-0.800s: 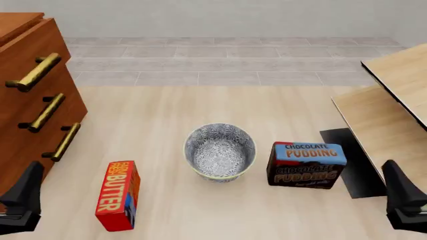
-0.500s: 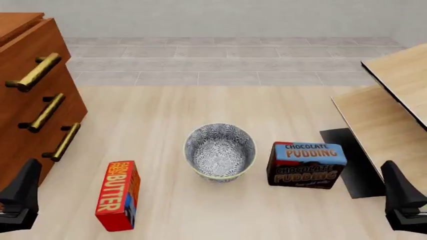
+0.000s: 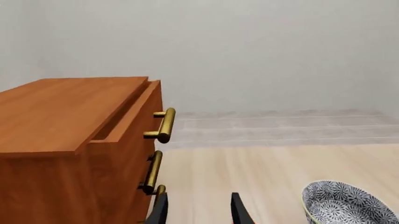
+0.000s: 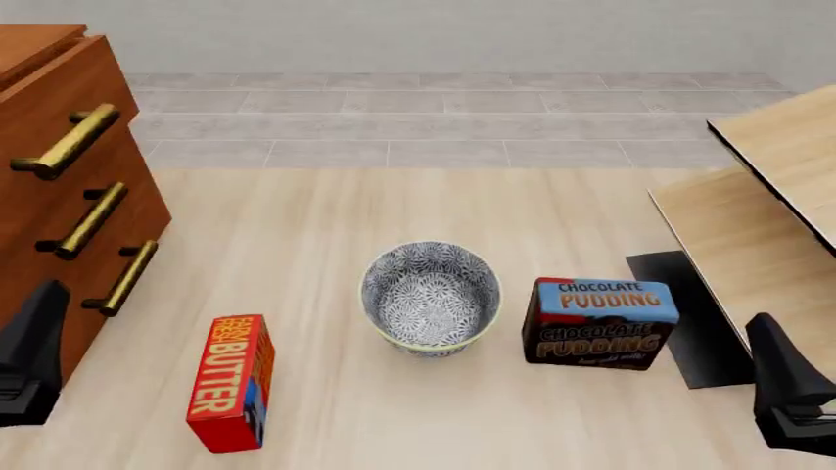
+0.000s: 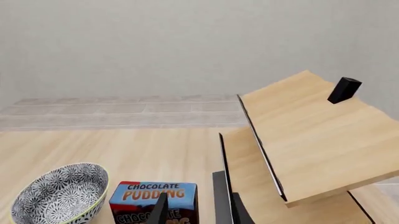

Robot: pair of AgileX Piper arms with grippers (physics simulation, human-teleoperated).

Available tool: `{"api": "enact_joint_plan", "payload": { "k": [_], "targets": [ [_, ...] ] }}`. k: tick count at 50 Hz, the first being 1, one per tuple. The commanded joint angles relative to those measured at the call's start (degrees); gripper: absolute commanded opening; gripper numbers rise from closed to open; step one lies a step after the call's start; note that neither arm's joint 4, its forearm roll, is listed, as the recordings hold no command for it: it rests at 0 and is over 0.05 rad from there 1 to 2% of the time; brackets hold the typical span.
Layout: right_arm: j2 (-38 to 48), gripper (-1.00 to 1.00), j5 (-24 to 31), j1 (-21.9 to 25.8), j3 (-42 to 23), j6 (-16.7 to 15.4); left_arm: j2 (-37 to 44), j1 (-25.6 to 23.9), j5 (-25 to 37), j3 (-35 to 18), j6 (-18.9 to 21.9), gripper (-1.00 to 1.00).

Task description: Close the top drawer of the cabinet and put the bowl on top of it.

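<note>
The reddish-brown cabinet stands at the left. Its top drawer sticks out a little, leaving a gap under the cabinet's top, and its brass handle faces the table. The blue-and-white bowl sits upright in the middle of the table, and its rim shows in the left wrist view and the right wrist view. My left gripper is open, low beside the cabinet's lower drawers, holding nothing. My right gripper is open near the front right edge, right of the pudding box.
A red butter box lies front left of the bowl. A chocolate pudding box stands to its right. Pale light-wood furniture with a small black block on it fills the right side.
My left gripper has moved a little left and forward along the cabinet front. The right gripper, bowl and boxes have not moved.
</note>
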Motion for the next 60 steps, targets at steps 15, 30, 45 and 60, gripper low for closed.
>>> {"api": "enact_joint_plan", "payload": {
  "k": [15,30,45,60],
  "targets": [
    [0.15,1.0,-0.06,-0.53,0.03,0.7,19.93,-5.49,-14.5,-5.08,0.34,1.0],
    [-0.13,1.0,0.27,-0.53,0.03,0.46,29.63,-8.28,-20.7,-8.49,2.51,1.0],
    [-0.58,1.0,0.8,-0.54,-0.01,0.23,41.0,-8.33,-27.27,-12.96,0.8,1.0],
    [-0.45,1.0,0.71,-0.75,-0.03,0.47,48.21,-7.46,-31.48,-15.89,1.38,1.0]
  ]
}}
